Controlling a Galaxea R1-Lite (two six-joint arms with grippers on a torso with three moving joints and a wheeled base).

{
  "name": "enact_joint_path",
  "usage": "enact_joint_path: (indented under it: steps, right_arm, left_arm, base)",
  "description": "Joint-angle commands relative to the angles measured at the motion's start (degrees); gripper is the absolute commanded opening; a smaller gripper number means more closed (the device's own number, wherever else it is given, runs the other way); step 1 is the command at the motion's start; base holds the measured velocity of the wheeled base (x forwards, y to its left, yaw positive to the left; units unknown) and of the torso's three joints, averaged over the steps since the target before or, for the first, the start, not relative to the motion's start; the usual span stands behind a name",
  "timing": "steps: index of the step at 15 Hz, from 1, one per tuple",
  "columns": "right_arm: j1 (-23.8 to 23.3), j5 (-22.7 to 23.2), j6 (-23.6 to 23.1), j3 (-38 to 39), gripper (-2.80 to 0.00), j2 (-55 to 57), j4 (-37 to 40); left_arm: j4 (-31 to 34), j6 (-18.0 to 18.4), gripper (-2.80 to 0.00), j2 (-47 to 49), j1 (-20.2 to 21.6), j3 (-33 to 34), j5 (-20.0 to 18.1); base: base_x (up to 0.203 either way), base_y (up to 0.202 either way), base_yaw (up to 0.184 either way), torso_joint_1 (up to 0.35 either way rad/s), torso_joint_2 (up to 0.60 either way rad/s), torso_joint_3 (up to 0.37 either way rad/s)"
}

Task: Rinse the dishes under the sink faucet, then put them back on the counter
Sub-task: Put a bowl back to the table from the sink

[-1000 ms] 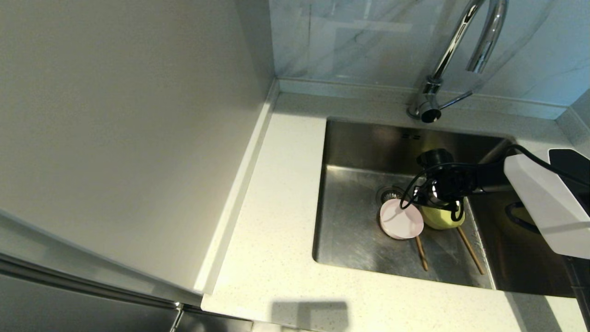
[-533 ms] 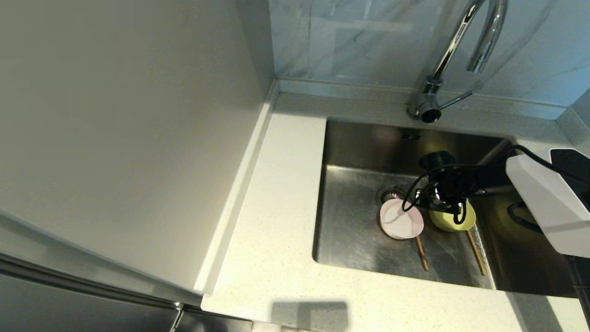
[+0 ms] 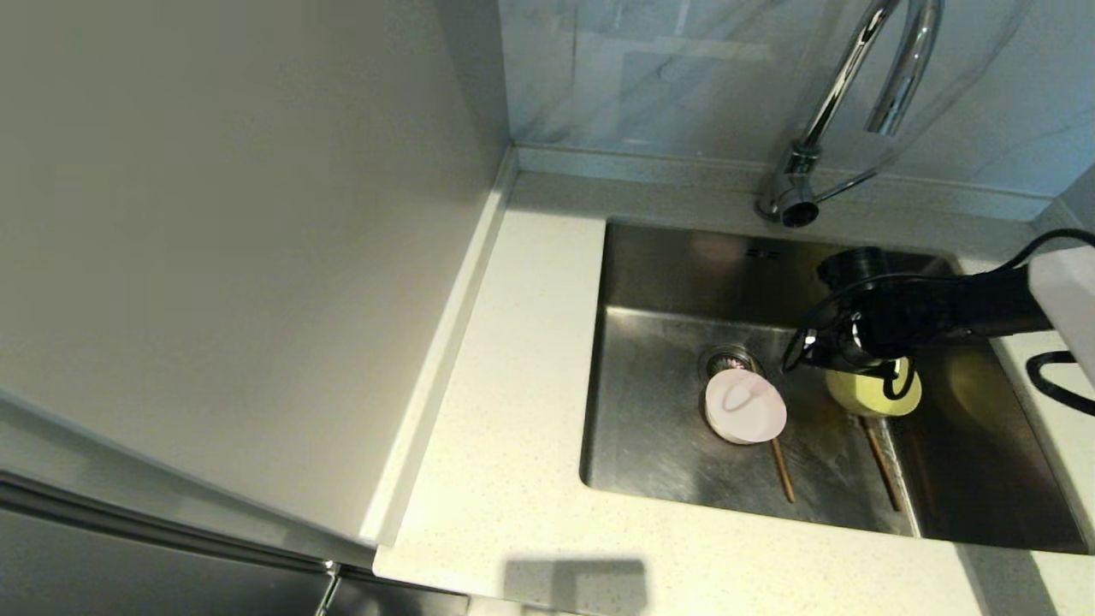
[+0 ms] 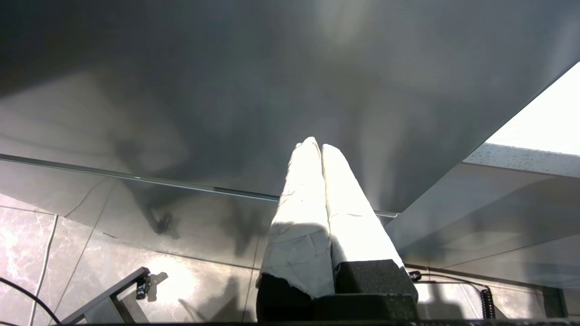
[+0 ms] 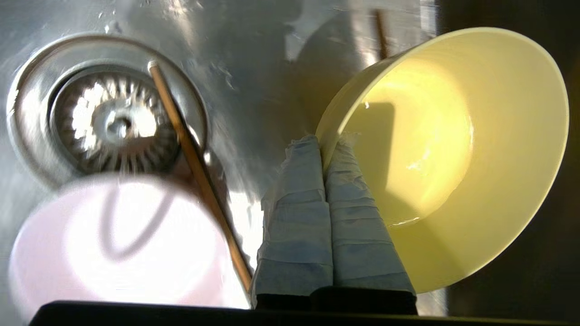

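Observation:
In the head view my right gripper [image 3: 858, 368] hangs over the right half of the sink [image 3: 659, 428], shut on the rim of the yellow-green bowl [image 3: 862, 396]. The right wrist view shows the taped fingers of that gripper [image 5: 324, 138] pinching the rim of the tilted yellow-green bowl [image 5: 453, 149], one inside and one outside. The pale pink bowl [image 3: 744, 407] sits on the sink floor beside the drain strainer [image 3: 725, 359]. One chopstick [image 3: 781, 470] pokes out from under it and the other chopstick [image 3: 881, 466] lies under the held bowl. The faucet [image 3: 843, 94] stands behind. My left gripper [image 4: 317, 146] is shut and empty, parked below the counter.
The off-white counter [image 3: 522, 359] runs left of and in front of the sink, with a raised rim against a pale wall panel [image 3: 257, 214]. A black cable loops from my right wrist. The pink bowl [image 5: 118, 240] and a chopstick [image 5: 195, 167] lie close to my right fingers.
My right gripper has lifted the yellow-green bowl and carried it right and a little back, away from the pink bowl. The pink bowl and chopsticks have stayed put.

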Motion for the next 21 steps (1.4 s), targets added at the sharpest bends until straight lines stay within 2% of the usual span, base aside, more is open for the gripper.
enact_joint_path:
  steps: [1, 3, 4, 5, 6, 8, 9, 12, 13, 15, 20, 21]
  right_arm:
    - [0.0, -0.1, -0.3, 5.4, -2.8, -9.4, -0.1]
    - [0.0, 1.1, -0.6, 10.6, -2.8, -16.1, -0.1]
    - [0.0, 4.1, -0.6, 12.7, -2.8, -18.9, -0.1]
    - [-0.1, 11.0, -0.2, 14.5, -2.8, -21.0, -0.1]
    - [-0.2, 19.1, 2.1, 15.4, -2.8, -22.6, -0.1]
    - [0.3, 31.6, 11.9, 15.8, -2.8, -25.0, -0.1]
    - [1.5, 36.3, 17.1, 15.7, -2.8, -26.1, 0.0]
    - [5.3, 46.8, 30.4, 15.2, -2.8, -28.5, 0.1]
    - [6.0, 49.9, 36.5, 13.6, -2.8, -28.8, 0.2]
    - [6.6, 60.0, 49.4, 7.4, -2.8, -28.7, 1.2]
    - [6.0, 74.8, 78.2, -6.2, -2.8, -26.8, 1.4]
    - [5.8, 76.7, 81.7, -8.5, -2.8, -26.5, 1.2]
  left_arm:
    - [0.0, 0.0, -2.8, -0.2, 0.0, 0.0, 0.0]
    - [0.0, 0.0, -2.8, -0.2, 0.0, 0.0, 0.0]
    - [0.0, 0.0, -2.8, -0.2, 0.0, 0.0, 0.0]
    - [0.0, 0.0, -2.8, -0.2, 0.0, 0.0, 0.0]
    - [0.0, 0.0, -2.8, -0.2, 0.0, 0.0, 0.0]
    - [0.0, 0.0, -2.8, -0.2, 0.0, 0.0, 0.0]
    - [0.0, 0.0, -2.8, -0.2, 0.0, 0.0, 0.0]
    - [0.0, 0.0, -2.8, -0.2, 0.0, 0.0, 0.0]
    - [0.0, 0.0, -2.8, -0.2, 0.0, 0.0, 0.0]
    - [0.0, 0.0, -2.8, -0.2, 0.0, 0.0, 0.0]
    - [0.0, 0.0, -2.8, -0.2, 0.0, 0.0, 0.0]
    - [0.0, 0.0, -2.8, -0.2, 0.0, 0.0, 0.0]
  base:
    - [0.0, 0.0, 0.0, 0.0, 0.0, 0.0]
    - [0.0, 0.0, 0.0, 0.0, 0.0, 0.0]
    - [0.0, 0.0, 0.0, 0.0, 0.0, 0.0]
    - [0.0, 0.0, 0.0, 0.0, 0.0, 0.0]
    - [0.0, 0.0, 0.0, 0.0, 0.0, 0.0]
    - [0.0, 0.0, 0.0, 0.0, 0.0, 0.0]
    - [0.0, 0.0, 0.0, 0.0, 0.0, 0.0]
    - [0.0, 0.0, 0.0, 0.0, 0.0, 0.0]
    - [0.0, 0.0, 0.0, 0.0, 0.0, 0.0]
    - [0.0, 0.0, 0.0, 0.0, 0.0, 0.0]
    - [0.0, 0.0, 0.0, 0.0, 0.0, 0.0]
    - [0.0, 0.0, 0.0, 0.0, 0.0, 0.0]
